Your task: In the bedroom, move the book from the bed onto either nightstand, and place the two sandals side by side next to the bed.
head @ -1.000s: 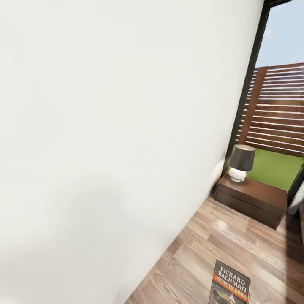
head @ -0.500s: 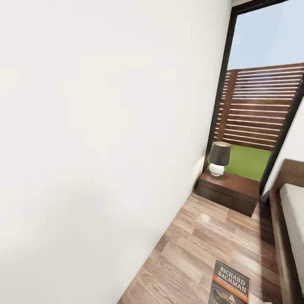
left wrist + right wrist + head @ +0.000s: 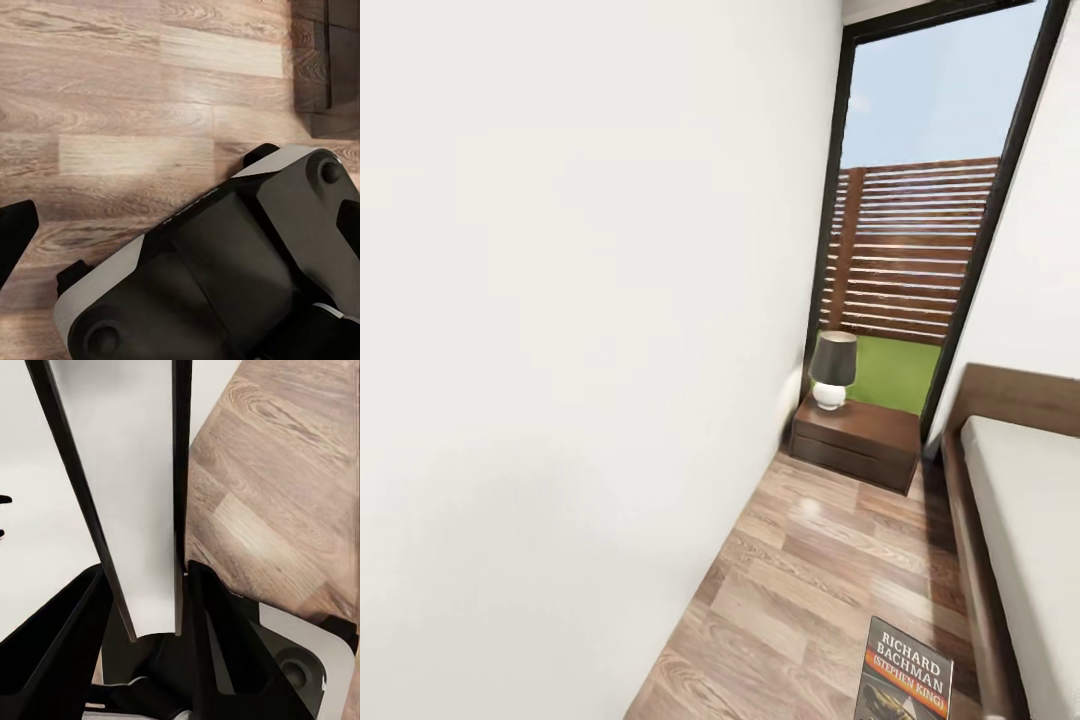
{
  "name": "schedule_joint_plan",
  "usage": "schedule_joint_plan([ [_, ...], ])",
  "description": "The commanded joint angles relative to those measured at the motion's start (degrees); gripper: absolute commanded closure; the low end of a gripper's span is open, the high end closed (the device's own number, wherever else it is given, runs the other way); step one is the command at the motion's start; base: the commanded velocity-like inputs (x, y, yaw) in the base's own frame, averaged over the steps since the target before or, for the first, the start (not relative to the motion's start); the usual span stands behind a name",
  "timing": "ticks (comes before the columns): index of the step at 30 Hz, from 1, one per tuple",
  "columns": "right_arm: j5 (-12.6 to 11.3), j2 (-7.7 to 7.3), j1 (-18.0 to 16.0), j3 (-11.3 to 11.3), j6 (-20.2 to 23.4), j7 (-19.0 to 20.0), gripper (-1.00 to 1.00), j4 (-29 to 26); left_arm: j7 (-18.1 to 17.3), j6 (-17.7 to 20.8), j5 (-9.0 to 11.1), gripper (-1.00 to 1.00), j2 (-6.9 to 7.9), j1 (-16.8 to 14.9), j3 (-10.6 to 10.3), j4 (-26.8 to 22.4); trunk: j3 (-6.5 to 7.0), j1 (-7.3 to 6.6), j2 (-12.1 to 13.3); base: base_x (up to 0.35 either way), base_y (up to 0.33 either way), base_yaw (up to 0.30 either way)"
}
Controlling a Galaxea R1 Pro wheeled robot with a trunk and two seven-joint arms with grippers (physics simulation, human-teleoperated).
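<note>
The book [image 3: 905, 670], dark with an orange band and white lettering, hangs over the wood floor at the lower edge of the head view. In the right wrist view my right gripper [image 3: 142, 581] is shut on the book [image 3: 139, 472], whose pale pages and dark covers stand edge-on between the fingers. The nightstand [image 3: 855, 440] stands at the far end of the aisle under the window, apart from the book. The bed [image 3: 1025, 500] runs along the right. My left gripper [image 3: 180, 232] is open and holds nothing, above the floor. The sandals are out of view.
A white wall [image 3: 560, 350] closes the left side of a narrow strip of wood floor [image 3: 830, 560]. A lamp [image 3: 832, 368] with a dark shade stands on the nightstand's left part. Behind it is a tall dark-framed window [image 3: 920, 250]. My own base [image 3: 225, 277] shows under the left arm.
The head view has swung right: the nightstand and window slid left in the picture and the bed came into view. The book keeps its place in the picture.
</note>
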Motion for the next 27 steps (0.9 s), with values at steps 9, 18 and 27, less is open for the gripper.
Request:
schedule_joint_plan([
  [9,-0.66,-0.01,-0.04,0.2,0.5,0.15,1.0,-0.02,-0.07,-0.33,0.24,-1.0,0.03,0.0,-0.46,0.01,-0.03,0.05,-0.04,0.193,0.0,-0.282],
  [18,-0.66,-0.01,-0.04,0.2,0.5,0.15,1.0,-0.02,-0.07,-0.33,0.24,-1.0,0.03,0.0,-0.46,0.01,-0.03,0.05,-0.04,0.006,0.0,-0.282],
  [27,-0.66,-0.01,-0.04,0.2,0.5,0.15,1.0,-0.02,-0.07,-0.33,0.23,-1.0,0.03,0.0,-0.46,0.01,-0.03,0.05,-0.04,0.0,0.0,-0.282],
])
